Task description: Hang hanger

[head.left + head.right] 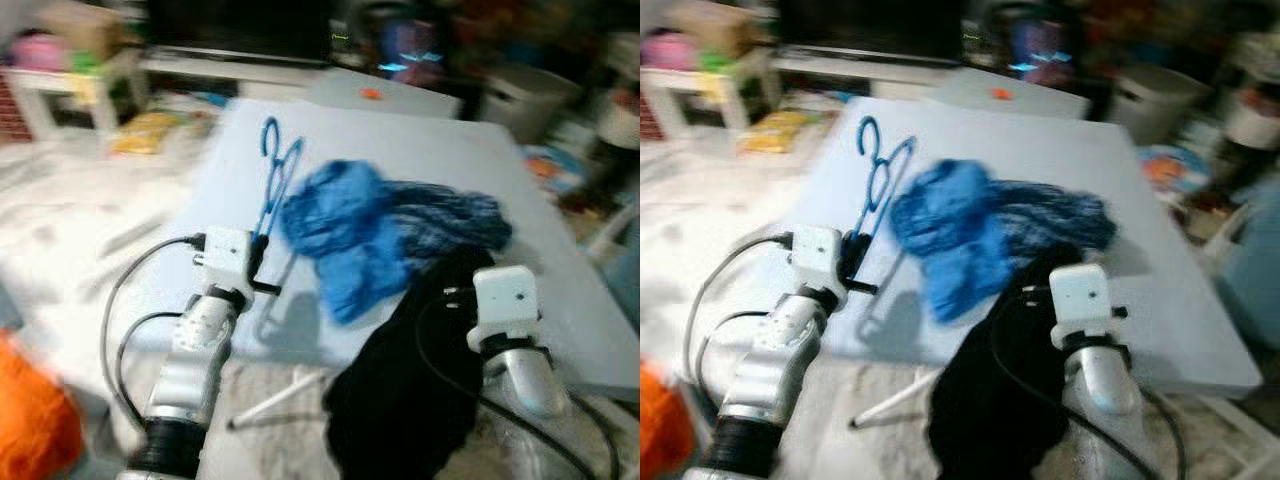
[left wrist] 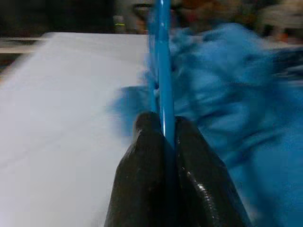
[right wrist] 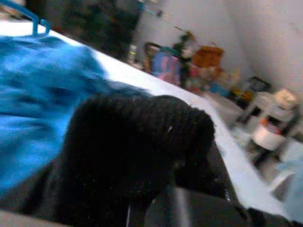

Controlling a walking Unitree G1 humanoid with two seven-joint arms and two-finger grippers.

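Observation:
A blue hanger (image 1: 270, 185) rises over the pale blue table (image 1: 430, 150), hook pointing away from me. My left gripper (image 2: 163, 130) is shut on its thin blue bar. A blue garment (image 1: 345, 230) lies bunched on the table just right of the hanger, with a darker blue knit beside it. A black garment (image 1: 400, 390) hangs over the table's near edge. My right gripper (image 1: 458, 290) is shut on its upper end, and the black knit (image 3: 137, 142) covers the fingers. The views are blurred.
A small orange object (image 1: 370, 93) lies at the table's far end. A white bin (image 1: 520, 100) stands back right, a white side table (image 1: 60, 90) back left. A white table leg shows near me, an orange bundle (image 1: 35, 420) lower left.

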